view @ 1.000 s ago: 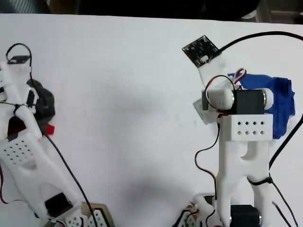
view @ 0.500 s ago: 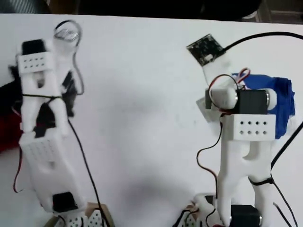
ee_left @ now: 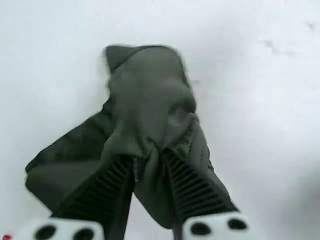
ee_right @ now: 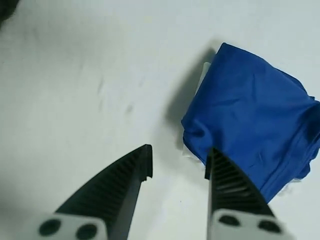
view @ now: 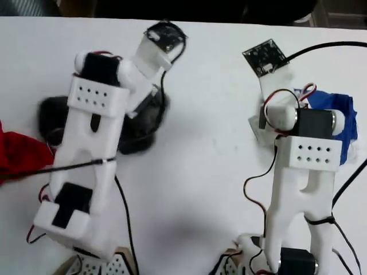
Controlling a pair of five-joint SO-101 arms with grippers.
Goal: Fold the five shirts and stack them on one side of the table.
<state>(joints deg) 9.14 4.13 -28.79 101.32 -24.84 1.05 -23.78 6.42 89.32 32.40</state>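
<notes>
covering the dark shirt [view: 51, 117] — left arm [view: 86, 166]

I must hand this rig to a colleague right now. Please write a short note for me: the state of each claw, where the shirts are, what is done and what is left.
Left claw: shut on the dark shirt, which is bunched up over the left half of the table.
Right claw: open and empty, beside the blue shirt.
Blue shirt: folded, on the right side. A white layer shows under its edge, perhaps another shirt.
Red shirt: crumpled at the left edge.
Done: the blue shirt is folded and placed.
Left: fold the dark and red shirts and stack them with the blue one.
</notes>
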